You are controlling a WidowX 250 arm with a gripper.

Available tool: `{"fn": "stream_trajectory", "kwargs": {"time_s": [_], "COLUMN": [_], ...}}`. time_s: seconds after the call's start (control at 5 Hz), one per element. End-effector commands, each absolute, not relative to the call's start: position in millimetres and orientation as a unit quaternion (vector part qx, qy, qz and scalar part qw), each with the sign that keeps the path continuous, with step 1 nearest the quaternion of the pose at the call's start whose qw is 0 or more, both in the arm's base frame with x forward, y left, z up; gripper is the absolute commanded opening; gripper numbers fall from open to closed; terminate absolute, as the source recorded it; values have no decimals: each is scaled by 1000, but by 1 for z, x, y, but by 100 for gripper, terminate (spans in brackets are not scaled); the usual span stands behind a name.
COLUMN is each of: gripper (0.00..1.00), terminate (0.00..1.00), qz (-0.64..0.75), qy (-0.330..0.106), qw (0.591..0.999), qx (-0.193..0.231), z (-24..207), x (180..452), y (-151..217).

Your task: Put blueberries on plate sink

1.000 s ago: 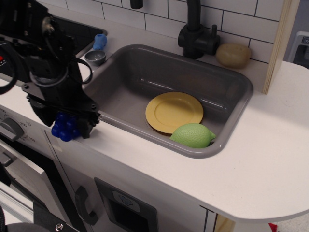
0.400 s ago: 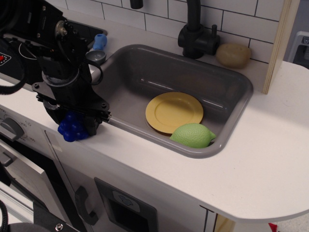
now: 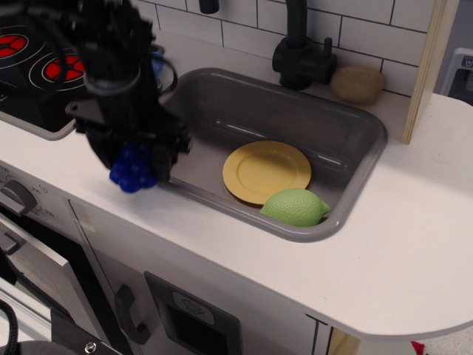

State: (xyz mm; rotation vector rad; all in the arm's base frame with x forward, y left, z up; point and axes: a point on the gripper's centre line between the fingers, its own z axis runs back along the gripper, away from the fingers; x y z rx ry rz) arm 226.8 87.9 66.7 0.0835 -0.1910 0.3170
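My black gripper (image 3: 137, 164) is shut on the blueberries (image 3: 133, 169), a cluster of glossy deep-blue balls, and holds them in the air over the sink's left front rim. The grey sink (image 3: 373, 122) lies in the white counter. The mustard-yellow plate (image 3: 266, 171) lies flat on the sink floor, to the right of the gripper. A green lemon (image 3: 295, 206) rests against the plate's front right edge.
A black faucet (image 3: 299, 50) stands behind the sink with a tan potato-like toy (image 3: 358, 83) to its right. A stove (image 3: 44, 70) with red burners lies at the left. A wooden post (image 3: 431, 59) rises at the right. A pale-blue toy is mostly hidden behind the arm.
The gripper has moved right and up with the blueberries, from the counter's front left edge to the sink's left rim. The stove burners have come into view.
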Motion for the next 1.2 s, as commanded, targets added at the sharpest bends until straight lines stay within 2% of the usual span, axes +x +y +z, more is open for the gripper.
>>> {"fn": "stream_trajectory", "kwargs": {"time_s": [0.0, 0.2, 0.6, 1.0], "gripper": [0, 0, 0, 0], "terminate": [0, 0, 0, 0], "qz": [214, 233, 252, 257], "qy": [-114, -144, -178, -159], "qw": [969, 961, 951, 953], "qx": [37, 43, 29, 28], "z": [88, 80, 57, 29], "x": [279, 305, 335, 351], "y": [87, 82, 56, 35]}}
